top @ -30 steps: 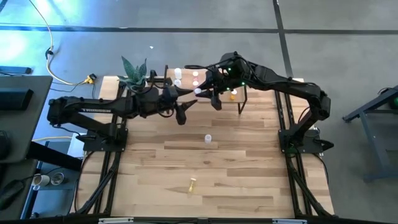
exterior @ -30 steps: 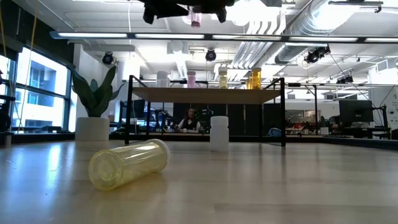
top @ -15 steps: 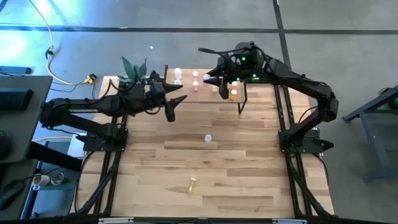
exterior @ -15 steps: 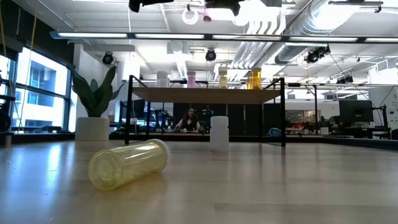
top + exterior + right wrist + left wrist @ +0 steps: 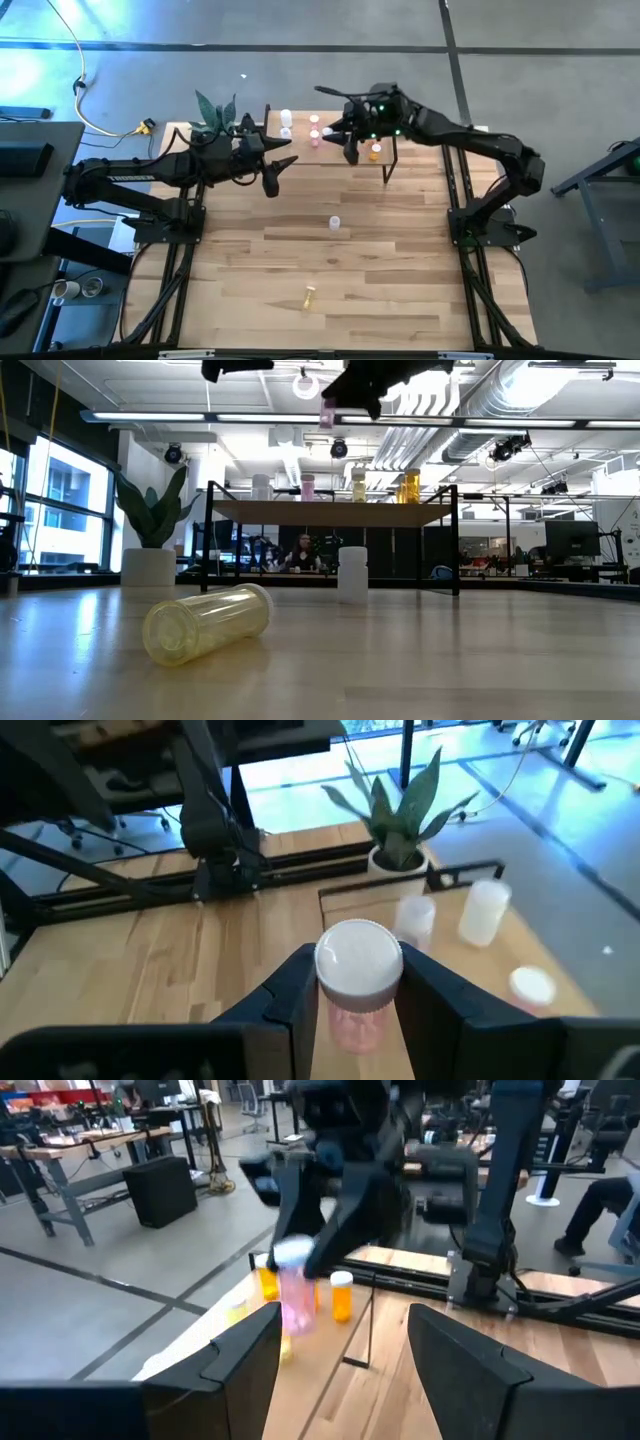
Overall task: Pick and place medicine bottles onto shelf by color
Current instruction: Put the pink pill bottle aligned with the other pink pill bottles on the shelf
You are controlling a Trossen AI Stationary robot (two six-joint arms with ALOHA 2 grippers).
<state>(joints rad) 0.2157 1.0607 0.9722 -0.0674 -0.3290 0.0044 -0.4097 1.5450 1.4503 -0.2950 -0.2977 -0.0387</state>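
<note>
My right gripper (image 5: 358, 992) is shut on a pink medicine bottle (image 5: 356, 982) with a white cap, high above the shelf (image 5: 300, 147) at the table's far edge. On the shelf stand white (image 5: 262, 487), pink (image 5: 308, 487), yellow (image 5: 358, 486) and orange (image 5: 409, 486) bottles. A white bottle (image 5: 334, 223) stands on its base mid-table. A yellow one (image 5: 309, 295) lies on its side near the front. My left gripper (image 5: 274, 172) hangs open and holds nothing, just left of the shelf's near edge. My right gripper pinches the pink bottle's cap end (image 5: 358, 960) between its two fingers (image 5: 296, 995), one on either side. The fingers come from the table's right, slanting a little downward. The bottle is upright, cap up, its pink body (image 5: 327, 417) hanging below the fingers, clear of the shelf.
A potted plant (image 5: 215, 120) stands at the table's far left corner beside the shelf. The shelf rests on thin black legs (image 5: 456, 540). Bare wood lies between the two loose bottles and toward the table's right edge (image 5: 440, 250).
My left gripper has drawn back from the shelf toward the table's left and then kept still. My right gripper has carried the pink bottle toward the far edge, over the shelf, and has then come down a little while tipping further forward.
</note>
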